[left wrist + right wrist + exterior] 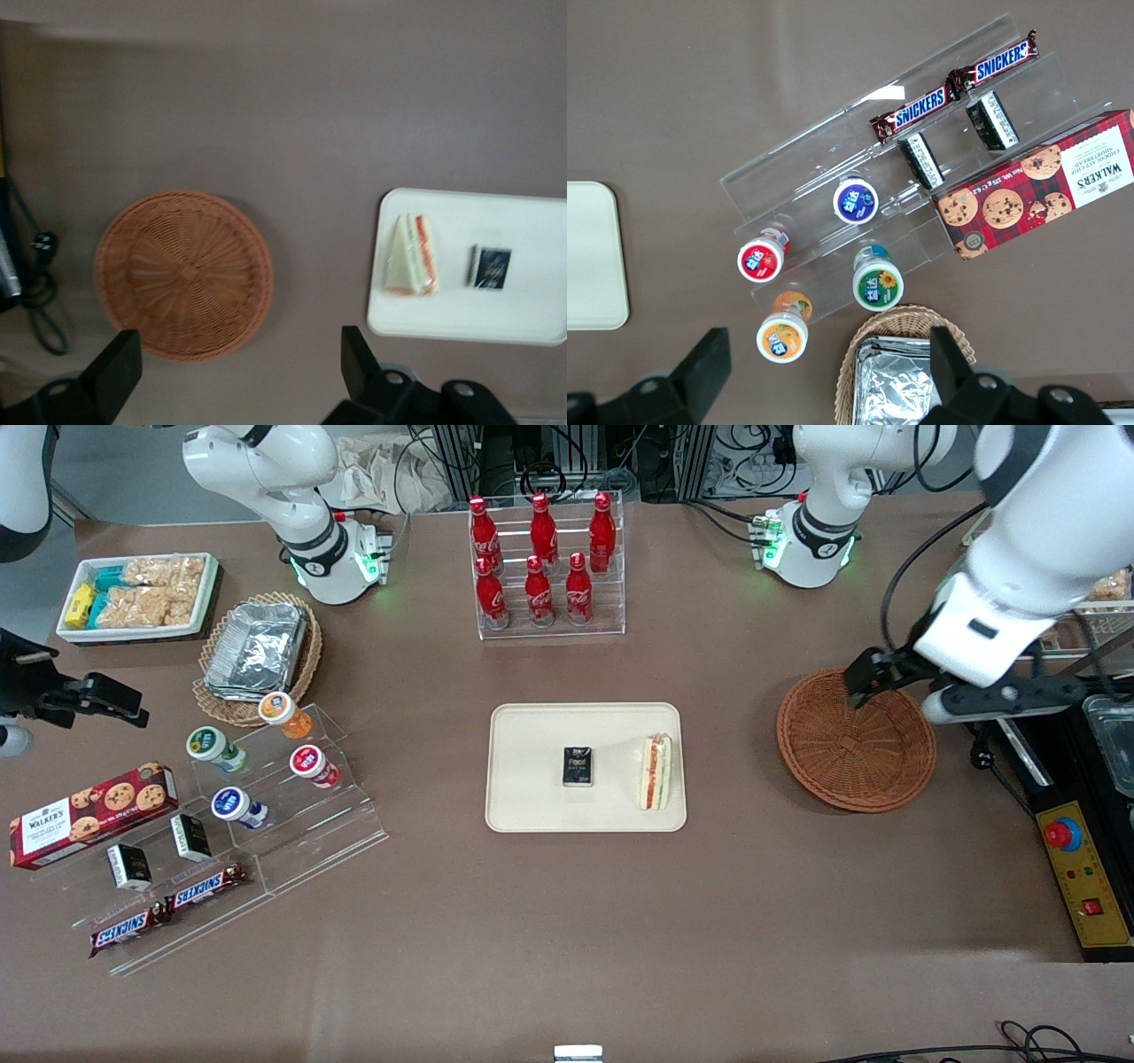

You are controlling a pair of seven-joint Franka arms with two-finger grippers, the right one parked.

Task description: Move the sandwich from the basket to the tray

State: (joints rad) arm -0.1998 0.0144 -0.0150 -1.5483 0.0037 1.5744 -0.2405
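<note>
Sandwich (pixel 656 771) on tray (pixel 532 731); basket (pixel 856 740) empty

Cola bottles (pixel 542 558) (red), Snickers bars (pixel 168 908)

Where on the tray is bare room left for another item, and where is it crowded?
The tray is bare from its edge toward the parked arm up to the small black packet. It is crowded where the packet sits beside the sandwich. The basket is empty; the tool hovers open above it.

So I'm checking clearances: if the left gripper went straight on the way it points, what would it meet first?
Probably the basket: the open left gripper hangs over its rim, pointing down. Depth is uncertain. The sandwich lies on the tray.
</note>
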